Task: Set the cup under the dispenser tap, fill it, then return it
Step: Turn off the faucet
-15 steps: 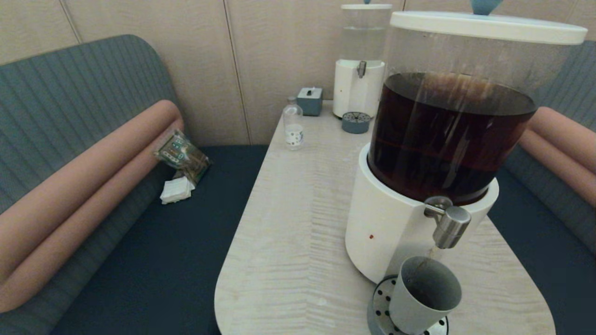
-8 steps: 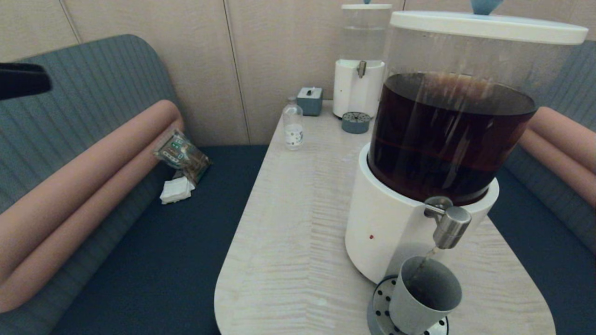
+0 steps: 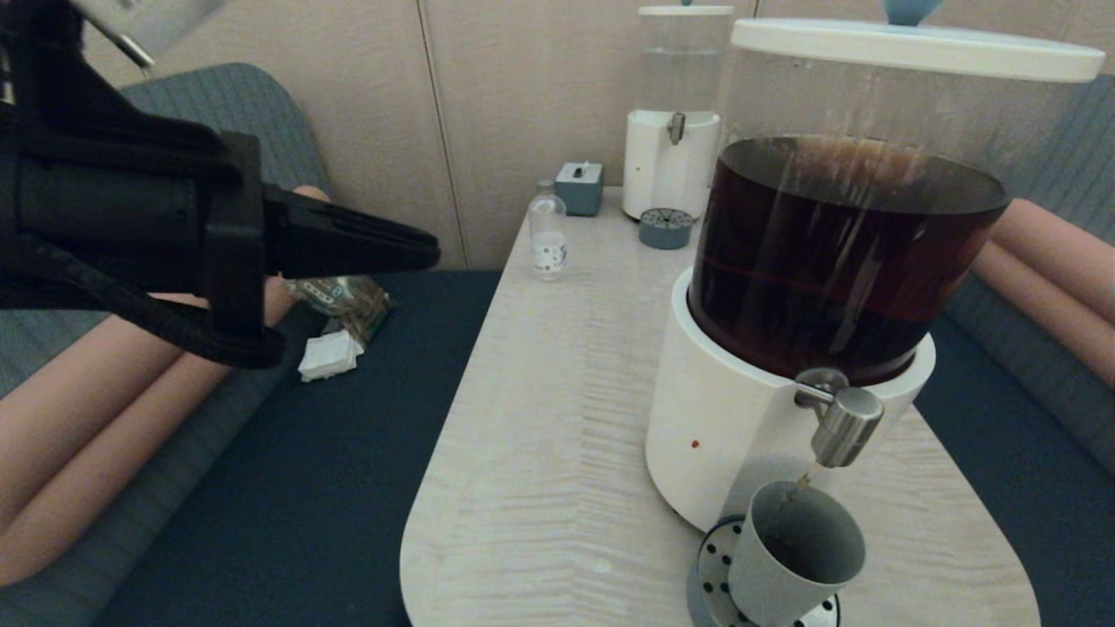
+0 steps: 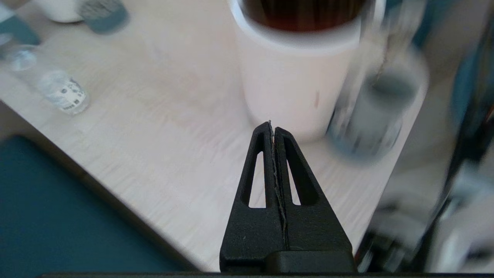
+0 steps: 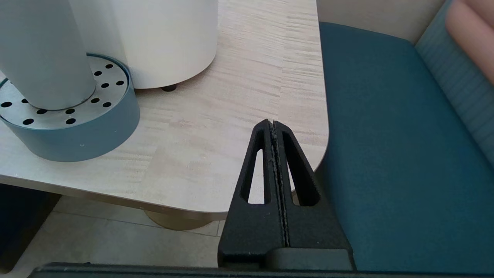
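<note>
The grey cup point(image 3: 797, 557) stands on the round perforated drip tray point(image 3: 707, 570) under the steel dispenser tap point(image 3: 843, 425). A thin brown stream runs from the tap into the cup. The tap belongs to the big white-based dispenser point(image 3: 723, 427) holding dark brown liquid. My left gripper point(image 3: 431, 251) is shut and empty, raised high at the left, well away from the cup point(image 4: 376, 104). My right gripper point(image 5: 272, 123) is shut and empty, low by the table's near right corner; the cup point(image 5: 42, 58) on its tray point(image 5: 92, 127) lies a short way off from it.
A small clear labelled bottle point(image 3: 549, 237), a grey box point(image 3: 579, 188) and a smaller clear-liquid dispenser point(image 3: 672, 122) with its own drip tray point(image 3: 666, 229) stand at the table's far end. Benches flank the table; a packet point(image 3: 341, 296) and napkins point(image 3: 329, 355) lie on the left bench.
My left arm has swung in from the left edge, high above the left bench, its shut gripper now pointing toward the table. The cup and tap have not moved; liquid keeps running.
</note>
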Available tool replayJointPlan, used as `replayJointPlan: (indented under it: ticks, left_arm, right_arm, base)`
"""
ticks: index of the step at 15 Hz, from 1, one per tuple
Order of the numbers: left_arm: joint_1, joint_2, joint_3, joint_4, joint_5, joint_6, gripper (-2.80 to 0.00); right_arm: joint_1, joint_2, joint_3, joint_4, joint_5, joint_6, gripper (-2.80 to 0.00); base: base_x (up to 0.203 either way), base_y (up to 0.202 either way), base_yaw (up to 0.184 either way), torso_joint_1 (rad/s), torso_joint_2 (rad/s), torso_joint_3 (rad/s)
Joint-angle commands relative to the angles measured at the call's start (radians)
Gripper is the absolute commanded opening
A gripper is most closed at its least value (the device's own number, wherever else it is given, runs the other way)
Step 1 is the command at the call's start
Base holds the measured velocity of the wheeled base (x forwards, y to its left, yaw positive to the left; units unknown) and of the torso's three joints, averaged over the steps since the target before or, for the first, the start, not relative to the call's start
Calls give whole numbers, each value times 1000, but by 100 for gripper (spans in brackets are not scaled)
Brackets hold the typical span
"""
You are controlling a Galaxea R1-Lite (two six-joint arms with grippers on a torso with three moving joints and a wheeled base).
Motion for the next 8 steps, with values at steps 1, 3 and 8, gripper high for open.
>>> replayJointPlan:
  ticks: [1,3,8]
  left_arm:
    - [-65,62,-42,132,53,152,-280]
    - [-160,78,-66,210,205,201,-280]
    - [-342,225,-223,216,429,335,-280]
  right_arm:
    - [0,-3,0,0,0,-1,-280]
    - [0,-3,0,0,0,-1,-280]
    - [0,-3,0,0,0,-1,-280]
  base:
    - [0,0,0,0,0,0]
    - [0,0,0,0,0,0]
    - [0,0,0,0,0,0]
